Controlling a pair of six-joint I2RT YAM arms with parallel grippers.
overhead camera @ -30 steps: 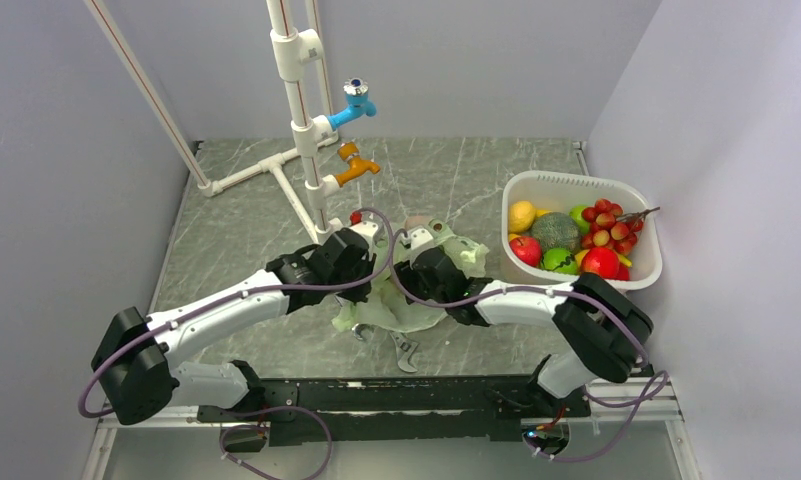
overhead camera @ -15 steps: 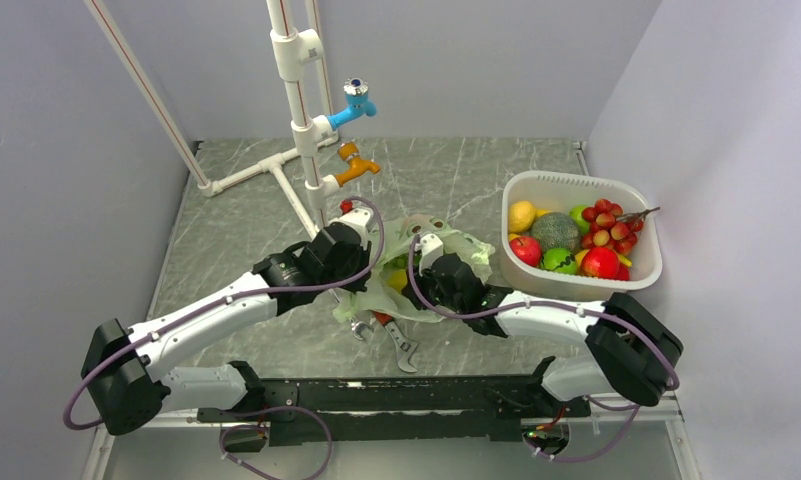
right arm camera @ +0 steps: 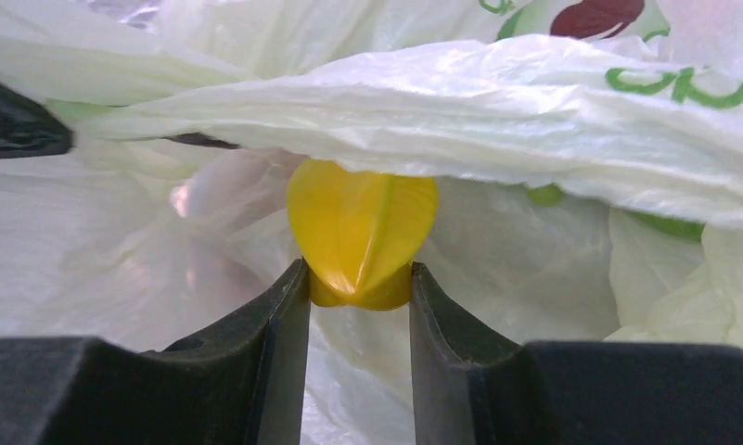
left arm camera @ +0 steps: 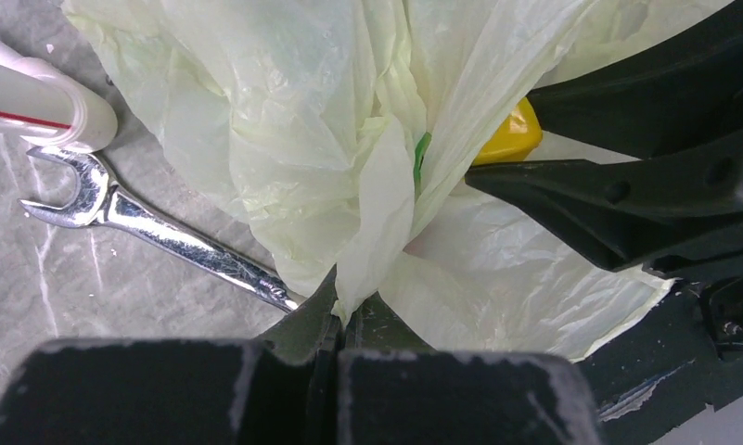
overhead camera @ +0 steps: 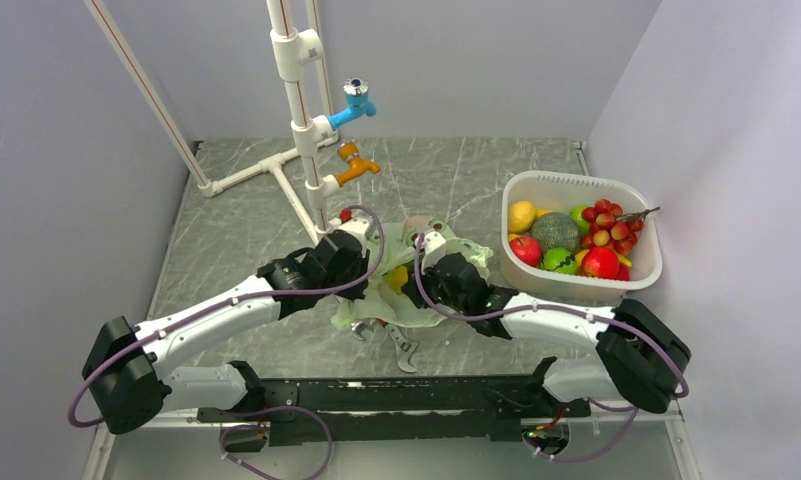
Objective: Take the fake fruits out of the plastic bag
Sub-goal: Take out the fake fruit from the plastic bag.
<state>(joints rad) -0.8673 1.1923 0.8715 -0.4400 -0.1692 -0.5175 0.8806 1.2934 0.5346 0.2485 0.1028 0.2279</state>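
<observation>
Closed narrow around the lower end of a yellow ridged fruit (right arm camera: 363, 227) at the right gripper (right arm camera: 360, 278), fingers touching it on both sides. Directly above and behind that grip, the plastic bag (right arm camera: 441, 102), one pale green fold draped over the fruit's top. Opposite, at the left gripper (left arm camera: 339, 320), shut tight on a pinched-up pleat of the same bag, holding the film up. Just left of those jaws, a steel wrench (left arm camera: 163, 232) lying flat, its handle running in under the film. A second ago, no yellow showing from above. Now plainly there between the two grippers, with the right elbow swung outward. Probably a fruit caught and starting out of the bag, though not yet clear of it. Well off to the right of the right jaws, a white tub (overhead camera: 588, 284) holding assorted fruits (overhead camera: 576, 245).
</observation>
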